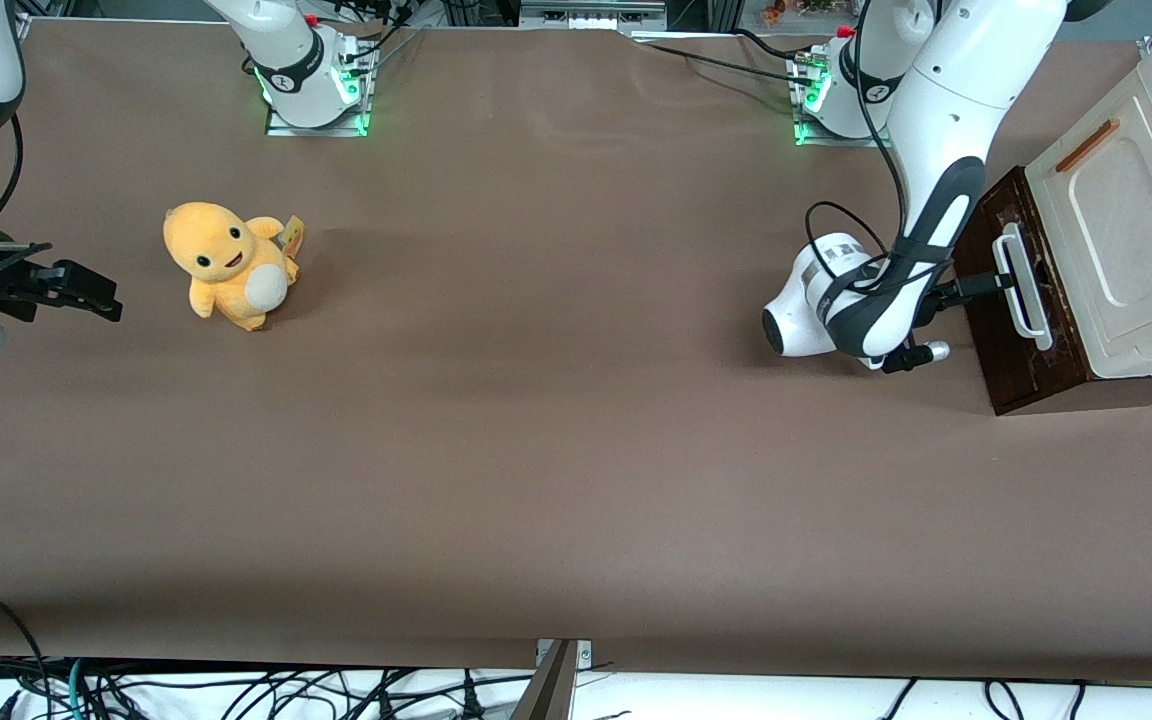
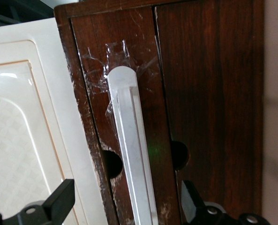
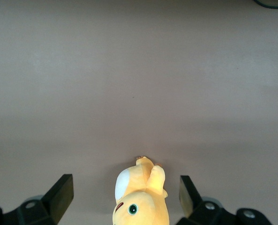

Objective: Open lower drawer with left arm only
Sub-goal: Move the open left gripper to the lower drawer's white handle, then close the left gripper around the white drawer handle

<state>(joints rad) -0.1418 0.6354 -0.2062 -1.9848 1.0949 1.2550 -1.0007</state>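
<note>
Gripper: my left arm (image 1: 921, 170) has its gripper (image 1: 981, 287) at the white bar handle (image 1: 1022, 285), right of the front view. In the wrist view the fingers (image 2: 59, 201) are spread wide, one on each side of the bar, gripping nothing.
Lower drawer: the lower drawer (image 1: 1011, 300) looks shut, its dark worn front facing the gripper, under the cream panel (image 1: 1121, 215).
Handle: tape wrinkles around the bar's rounded end (image 2: 122, 79); I judge the mount may be weak.
Risk, slip: if I pull before closing, the fingers would slide off the bar.
Risk, skew: the bar looks off-centre between the fingers, though I can't be sure from here; a one-sided squeeze could twist it.
Risk, drag: a jammed drawer could pull the whole cabinet across the brown table (image 1: 536, 450).
</note>
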